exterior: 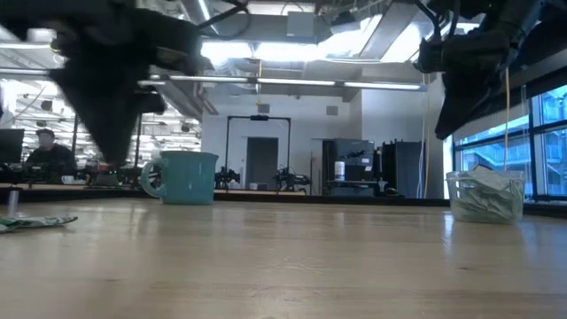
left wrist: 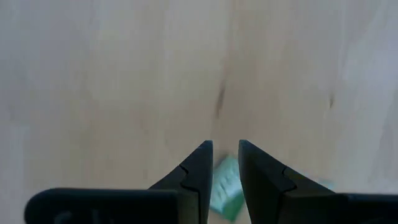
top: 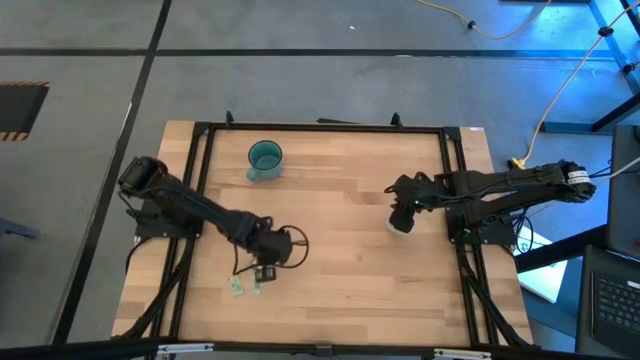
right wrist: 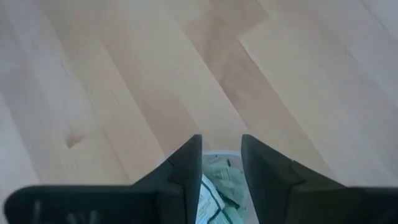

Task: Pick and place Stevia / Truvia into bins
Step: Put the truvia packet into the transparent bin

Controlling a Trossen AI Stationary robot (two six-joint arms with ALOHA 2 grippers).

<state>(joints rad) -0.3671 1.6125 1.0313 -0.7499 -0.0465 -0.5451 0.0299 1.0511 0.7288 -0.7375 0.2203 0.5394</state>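
Two pale green-and-white sachets (top: 246, 288) lie flat on the table near its near-left corner; one shows in the low view (exterior: 35, 221). My left gripper (top: 266, 271) hovers just above them, its fingers a narrow gap apart. A green sachet (left wrist: 225, 188) shows on the wood through that gap. The teal cup (top: 265, 160) stands upright at the far side, also in the low view (exterior: 188, 177). The clear cup (exterior: 485, 197) stands at the right, filled with sachets (right wrist: 217, 186). My right gripper (top: 402, 214) hangs over it, slightly open, holding nothing.
A black frame (top: 320, 127) borders the wooden table top, with rails along the left and right sides. Bare wood lies between the two cups and across the middle of the table (top: 340, 250). A person (exterior: 44, 155) sits in the room far behind the table.
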